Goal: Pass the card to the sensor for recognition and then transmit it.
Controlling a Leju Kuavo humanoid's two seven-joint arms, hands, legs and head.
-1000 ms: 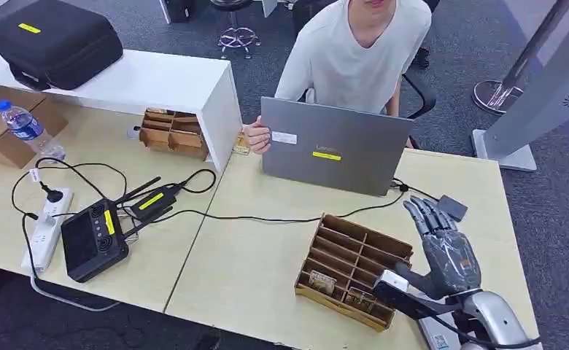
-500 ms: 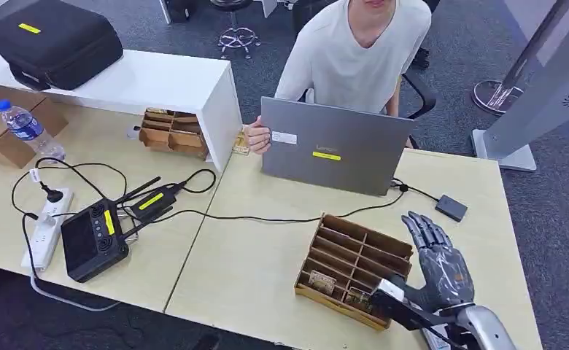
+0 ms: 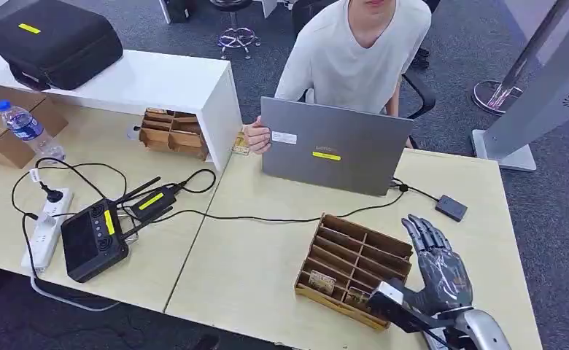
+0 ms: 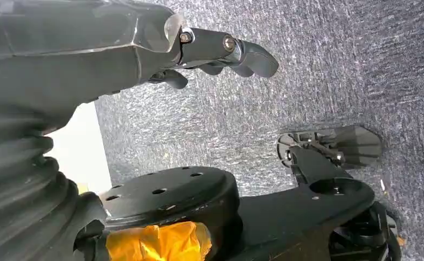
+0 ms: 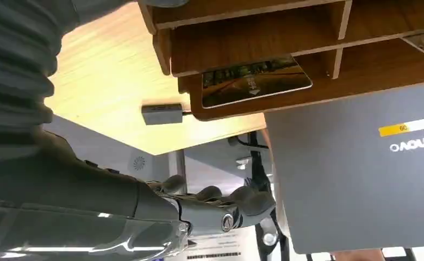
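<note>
— Pale wooden surface (image 3: 252, 262) is carrying what?
— A wooden organizer (image 3: 354, 268), a card (image 5: 255, 81) lying in one slot, the sensor (image 3: 451, 208) past it.
— And each robot hand?
— Right robot hand (image 3: 440, 266) is hovering beside the organizer, fingers spread, holding nothing; left robot hand (image 4: 220, 51) is hanging over carpet, empty.

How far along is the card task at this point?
Nothing looks done yet. The right hand is open beside the wooden tray, holding nothing; cards sit in the tray's slots. Still left: picking up a card, presenting it to the small black sensor, then passing it on.
</note>
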